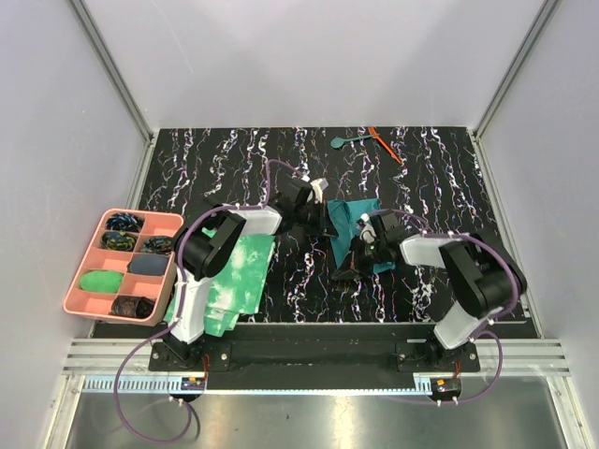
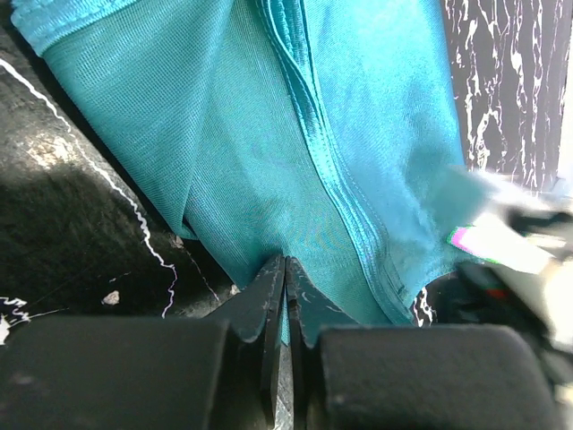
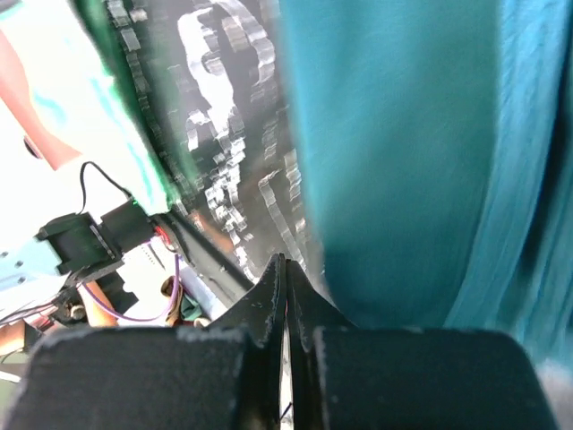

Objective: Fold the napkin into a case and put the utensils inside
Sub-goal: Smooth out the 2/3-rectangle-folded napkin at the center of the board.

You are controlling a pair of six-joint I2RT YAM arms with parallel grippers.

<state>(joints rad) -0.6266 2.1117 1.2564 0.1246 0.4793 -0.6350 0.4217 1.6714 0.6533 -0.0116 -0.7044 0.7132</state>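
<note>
The dark teal napkin (image 1: 360, 213) lies rumpled and partly folded at the middle of the black marbled mat. My left gripper (image 1: 329, 224) is at its left edge, and in the left wrist view its jaws (image 2: 285, 262) are shut with their tips at the napkin (image 2: 269, 134), no cloth seen between them. My right gripper (image 1: 344, 271) is at the napkin's near left corner. In the right wrist view it (image 3: 285, 260) is shut with no cloth seen between the fingers, and the napkin (image 3: 403, 161) hangs just to the right. The teal spoon (image 1: 344, 141) and the orange stick (image 1: 385, 146) lie at the far edge.
A pink compartment tray (image 1: 94, 238) holding small bundles sits off the mat's left side. A light green-and-white cloth (image 1: 241, 276) lies beside the left arm at the near left. Grey walls enclose the table on three sides.
</note>
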